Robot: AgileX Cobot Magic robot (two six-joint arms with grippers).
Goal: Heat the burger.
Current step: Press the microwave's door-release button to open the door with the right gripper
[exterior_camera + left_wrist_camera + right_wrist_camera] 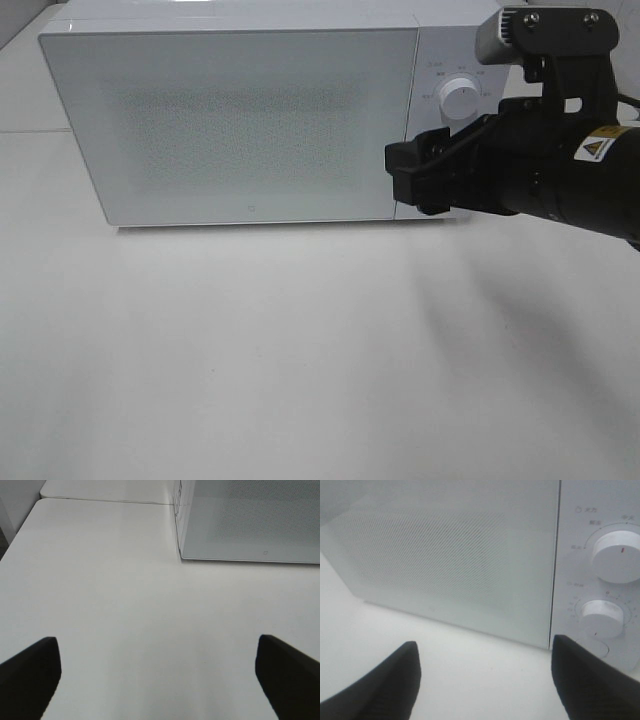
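Right gripper [484,677]: jaws apart, nothing between them, just in front of the microwave [240,120], where the shut door [230,110] meets the knob panel. The lower knob [603,615] is nearest. Left gripper [157,677]: jaws wide, empty, above the desk [125,590]. Burger not in any view. It may be behind the frosted door, can't tell. Expect it light and soft, layers prone to sliding, glossy bun slick. Grip low across the sides, gently, no squeeze on the dome.
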